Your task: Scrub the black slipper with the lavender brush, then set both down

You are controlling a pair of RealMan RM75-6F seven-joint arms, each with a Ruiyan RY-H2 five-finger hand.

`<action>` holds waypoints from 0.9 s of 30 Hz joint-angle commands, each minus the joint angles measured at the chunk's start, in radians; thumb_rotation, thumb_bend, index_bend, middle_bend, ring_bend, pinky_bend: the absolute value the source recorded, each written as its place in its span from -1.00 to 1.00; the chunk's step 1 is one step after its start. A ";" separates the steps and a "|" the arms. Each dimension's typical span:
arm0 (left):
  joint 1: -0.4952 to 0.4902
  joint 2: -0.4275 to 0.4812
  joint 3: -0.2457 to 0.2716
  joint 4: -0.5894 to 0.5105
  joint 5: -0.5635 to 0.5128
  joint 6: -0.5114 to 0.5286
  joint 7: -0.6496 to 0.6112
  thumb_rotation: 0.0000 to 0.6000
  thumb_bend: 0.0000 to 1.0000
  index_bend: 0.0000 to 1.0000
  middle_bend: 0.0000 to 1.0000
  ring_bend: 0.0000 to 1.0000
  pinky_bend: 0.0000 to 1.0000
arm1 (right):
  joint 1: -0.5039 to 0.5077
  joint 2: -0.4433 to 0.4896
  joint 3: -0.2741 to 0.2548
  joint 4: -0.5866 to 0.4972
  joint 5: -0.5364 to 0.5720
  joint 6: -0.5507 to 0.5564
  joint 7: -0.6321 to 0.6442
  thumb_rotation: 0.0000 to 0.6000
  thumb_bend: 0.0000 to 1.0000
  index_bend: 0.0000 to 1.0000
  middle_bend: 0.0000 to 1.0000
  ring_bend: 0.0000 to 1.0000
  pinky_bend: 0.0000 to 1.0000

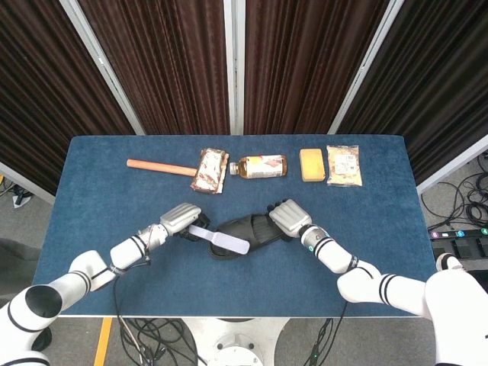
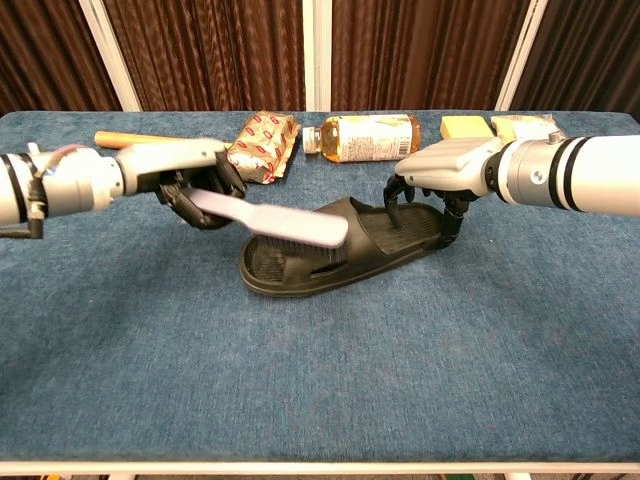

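The black slipper lies near the middle of the blue table, toe to the left. My right hand grips its heel end. My left hand holds the handle of the lavender brush. The brush head lies across the slipper's strap and toe; in the chest view it rests on the strap.
Along the back of the table lie a wooden-handled tool, a red snack packet, an amber bottle on its side, a yellow sponge and a clear bag.
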 commanded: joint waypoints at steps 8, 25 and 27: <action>-0.006 -0.054 -0.049 0.115 -0.097 -0.124 -0.027 1.00 0.86 1.00 1.00 1.00 1.00 | 0.001 -0.003 -0.004 0.002 0.002 0.002 -0.014 1.00 -0.52 -0.17 -0.13 -0.50 -0.42; 0.111 0.050 -0.065 0.010 -0.143 -0.031 0.182 0.51 0.78 0.68 0.87 0.56 1.00 | -0.036 0.128 0.034 -0.157 0.015 0.044 0.058 1.00 -1.00 -1.00 -1.00 -1.00 -1.00; 0.117 0.053 -0.069 -0.006 -0.150 -0.034 0.264 0.44 0.76 0.52 0.74 0.42 1.00 | -0.054 0.184 0.047 -0.210 0.007 0.075 0.078 1.00 -1.00 -1.00 -1.00 -1.00 -1.00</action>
